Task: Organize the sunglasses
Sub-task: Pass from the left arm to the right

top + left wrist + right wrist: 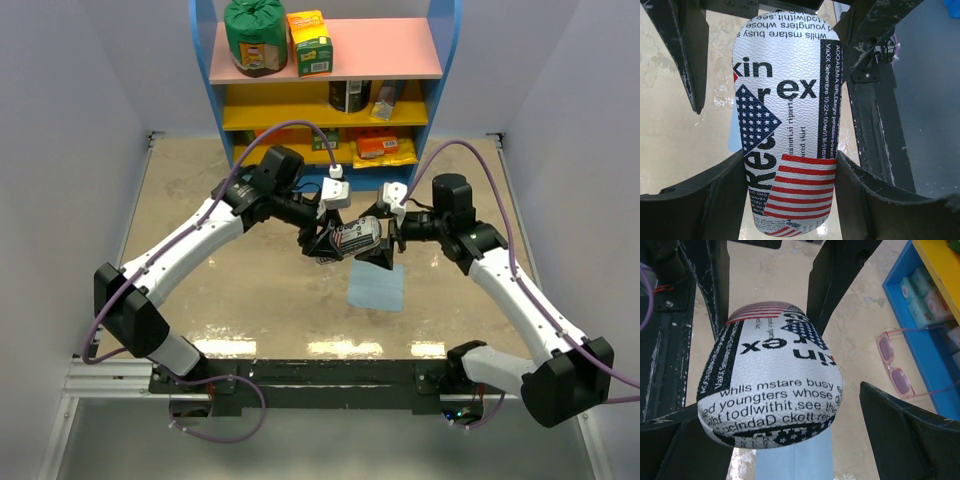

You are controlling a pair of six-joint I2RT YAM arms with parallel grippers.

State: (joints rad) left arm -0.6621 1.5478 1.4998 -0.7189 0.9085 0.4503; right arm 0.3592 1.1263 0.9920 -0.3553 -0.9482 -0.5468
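Black fingers of the left gripper [790, 165] are clamped on one end of the grainy white pouch [787, 115], so it's held up off the table [200, 200], pretty much over the light blue cloth [377, 287]. Moving right, the other end is straddled by the right gripper [790, 407]. Its fingers are spread wider than the pouch, with a gap showing on one side, so nothing is pinched there. Best guess is the mouth is meant to be pulled open that way, though the opening itself can't be made out. Further right, the sunglasses [901, 381] are seen lying flat on the table, just beside the blue base of the shelf [907, 315], apart from both grippers and not bagged yet.
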